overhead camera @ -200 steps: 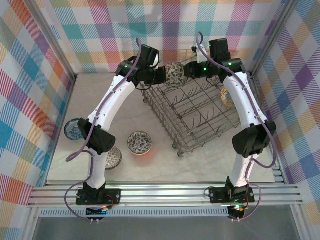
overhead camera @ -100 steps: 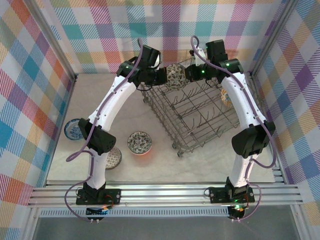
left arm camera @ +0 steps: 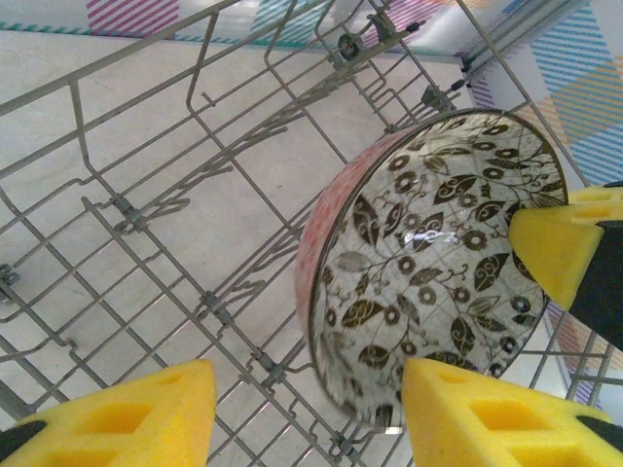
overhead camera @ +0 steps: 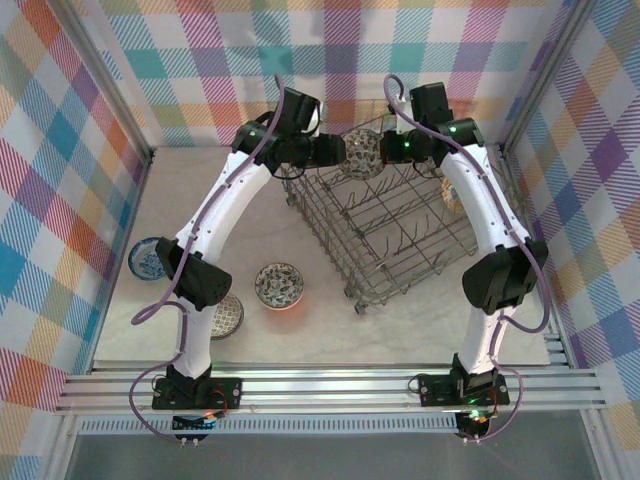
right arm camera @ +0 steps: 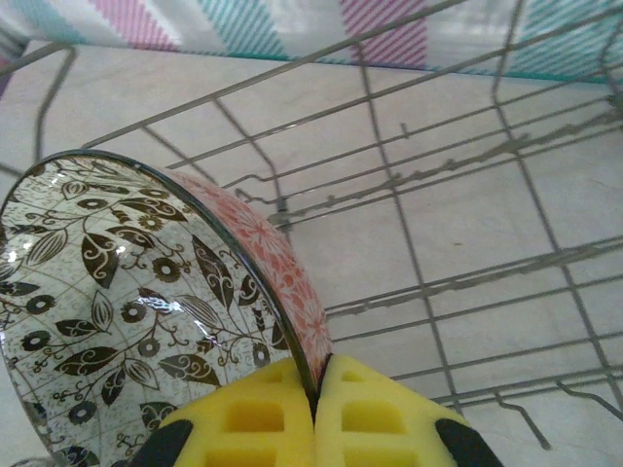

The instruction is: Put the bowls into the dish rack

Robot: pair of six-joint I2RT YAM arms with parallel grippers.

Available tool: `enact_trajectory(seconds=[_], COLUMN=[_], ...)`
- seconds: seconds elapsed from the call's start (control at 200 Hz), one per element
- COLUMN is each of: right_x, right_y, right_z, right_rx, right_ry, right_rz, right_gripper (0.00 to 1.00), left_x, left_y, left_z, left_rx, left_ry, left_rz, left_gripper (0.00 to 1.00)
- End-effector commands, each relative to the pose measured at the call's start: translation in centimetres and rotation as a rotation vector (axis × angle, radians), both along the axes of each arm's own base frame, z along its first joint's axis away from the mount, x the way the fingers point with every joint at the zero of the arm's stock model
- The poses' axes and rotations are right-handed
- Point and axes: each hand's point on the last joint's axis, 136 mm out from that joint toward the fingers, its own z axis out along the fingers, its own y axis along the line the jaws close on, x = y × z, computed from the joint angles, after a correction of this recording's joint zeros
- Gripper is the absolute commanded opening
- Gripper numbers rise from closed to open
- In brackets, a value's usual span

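One bowl [left arm camera: 428, 272] handed over above rack [overhead camera: 400, 240].
L gripper [left arm camera: 304, 413] lets go, jaws now apart; R gripper [right arm camera: 316, 413] clamps rim. Racking next.

Nothing to read out here, no word, number or brand legible anywhere. The floral bowl [left arm camera: 428, 272] carries leaf pattern only, the dish rack [overhead camera: 390, 230] is plain wire, and the plaid walls [overhead camera: 80, 150] show only coloured checks.

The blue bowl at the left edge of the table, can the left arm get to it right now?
Probably yes. The left gripper is open over the rack, and the blue bowl lies uncovered on the table beside that arm's elbow; the arm would only need to fold back.
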Motion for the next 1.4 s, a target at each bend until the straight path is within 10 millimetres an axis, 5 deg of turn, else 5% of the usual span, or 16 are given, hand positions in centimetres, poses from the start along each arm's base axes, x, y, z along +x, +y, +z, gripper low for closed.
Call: enact_trajectory(seconds=[0.0,0.27,0.47,0.745,0.99,1.395], right_x=[1.1,0.4,-1.4,-2.1,-2.6,-2.2], right_y=[-3.3,-14.4,-19.0,-20.7,-20.7,-19.9], right_z=[1.8,3.2,4.0,1.9,-0.5,-1.6], right_rx=[-0.034,-0.399,-0.664,-0.847,-0.933,-1.1], right_ry=[-0.079,-0.25,-0.344,-0.343,-0.327,-0.382], right_rz=[-0.151,-0.475,-0.603,-0.617,-0.555,-0.51], right_gripper=[0.0,0.0,0.0,0.0,0.0,0.0], left_x=[-0.6,-0.7,-0.9,-0.4,0.2,1.0], left_y=[2.5,7.0,7.8,8.0,8.2,7.8], left_z=[4.0,2.1,0.5,-1.1,-1.9,-2.3], left_rx=[-0.045,-0.044,-0.054,-0.067,-0.078,-0.088], left_ry=[-0.079,-0.04,-0.006,0.022,0.032,0.042], left_rz=[0.017,0.088,0.097,0.104,0.117,0.105], left_gripper=[0.55,0.56,0.57,0.57,0.57,0.57])
